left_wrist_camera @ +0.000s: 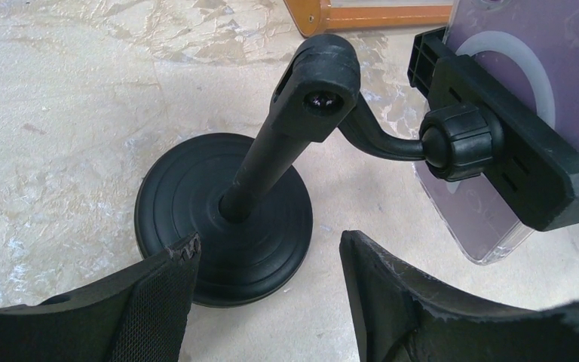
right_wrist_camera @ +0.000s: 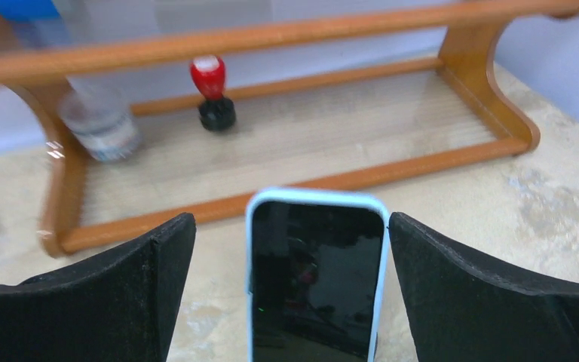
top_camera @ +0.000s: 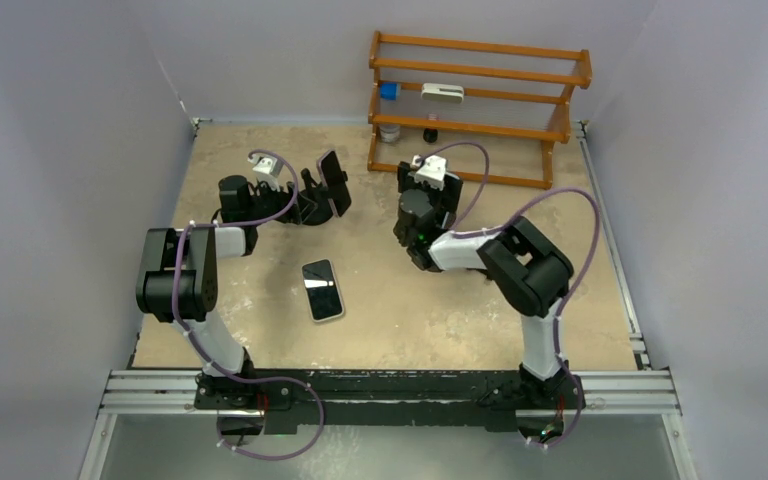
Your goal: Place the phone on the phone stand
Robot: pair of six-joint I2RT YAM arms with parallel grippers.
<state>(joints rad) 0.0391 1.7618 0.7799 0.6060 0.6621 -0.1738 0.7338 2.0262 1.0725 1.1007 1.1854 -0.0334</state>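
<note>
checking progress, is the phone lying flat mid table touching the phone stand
Apart. The top external view shows the phone lying flat, with bare table between it and the phone stand.

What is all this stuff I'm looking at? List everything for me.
table: 1, beige, under everything
rack: 1, orange-brown wood, far edge
phone stand: 1, black, left of rack
clear-cased phone: 1, purple back, clamped in the stand
pale-cased phone: 1, black screen, flat mid-table
blue-cased phone: 1, dark screen, between right fingers
bottle: 1, clear, lower shelf
red-topped item: 1, black base, lower shelf
blue-capped item: 1, upper shelf
white item: 1, upper shelf
left gripper: 1, black, open, by stand base
right gripper: 1, black, open, facing rack
</note>
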